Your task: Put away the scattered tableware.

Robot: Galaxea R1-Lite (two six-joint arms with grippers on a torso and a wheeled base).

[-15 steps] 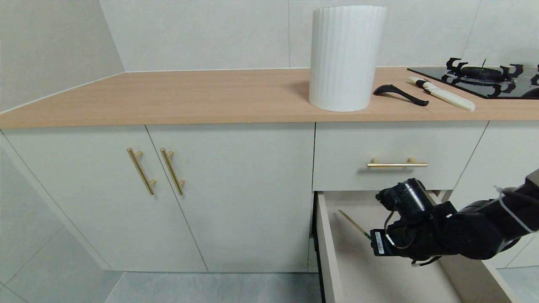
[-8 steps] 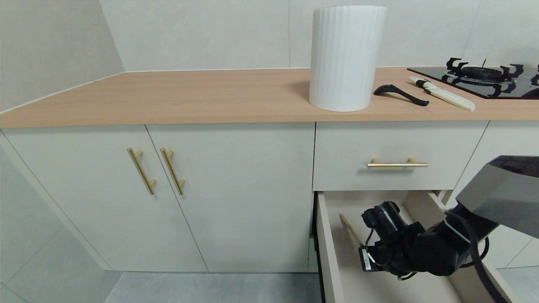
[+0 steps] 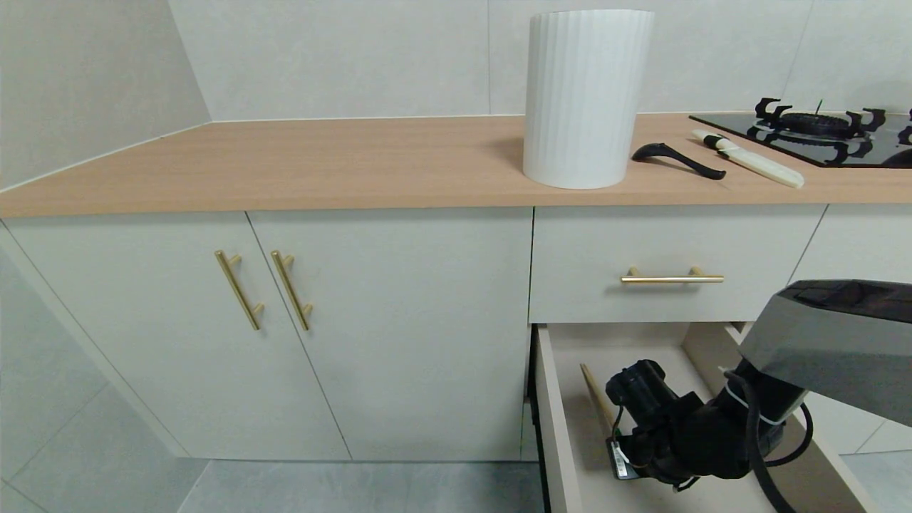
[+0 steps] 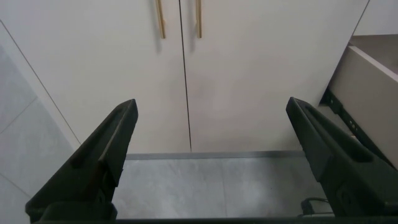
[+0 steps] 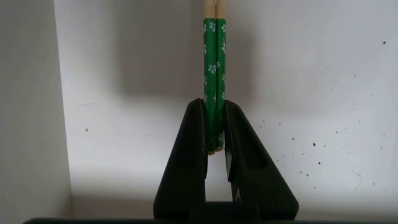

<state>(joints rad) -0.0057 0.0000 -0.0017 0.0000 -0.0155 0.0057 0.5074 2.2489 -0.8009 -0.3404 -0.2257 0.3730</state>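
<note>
While down inside the pulled-out pale beige lower drawer [image 3: 557,427], grips with the right gripper [image 5: 215,124] a pair of wooden chopsticks with green, white-flowered upper ends [image 5: 214,62]. Pinched narrowly shut on the green ends, both black fingers [image 5: 194,134] pressed against the pair from either side. Held side by side and touching each other, the bare wood running on past the green part. Seen from the head view as a thin wooden length [image 3: 596,396] slanting toward the back of the drawer, near its left wall. Hard to tell whether resting on the speckled drawer floor [image 5: 311,93] or just above it. Spread wide and holding nothing at the left gripper [image 4: 211,109], in front of the pale double cabinet doors [image 4: 249,74] with slim gold bar handles [image 4: 160,18], above the grey tiled floor [image 4: 205,186]. Up on the light wooden countertop [image 3: 320,164]: a tall white ribbed cylindrical container [image 3: 586,100], upright; just beside it to the right a black curved-handled spoon [image 3: 677,160]; then a knife with a cream blade cover [image 3: 748,160], lying near the black glass gas hob [image 3: 812,135]. Directly above the open drawer, a closed drawer front with a horizontal gold bar handle [image 3: 671,278].
</note>
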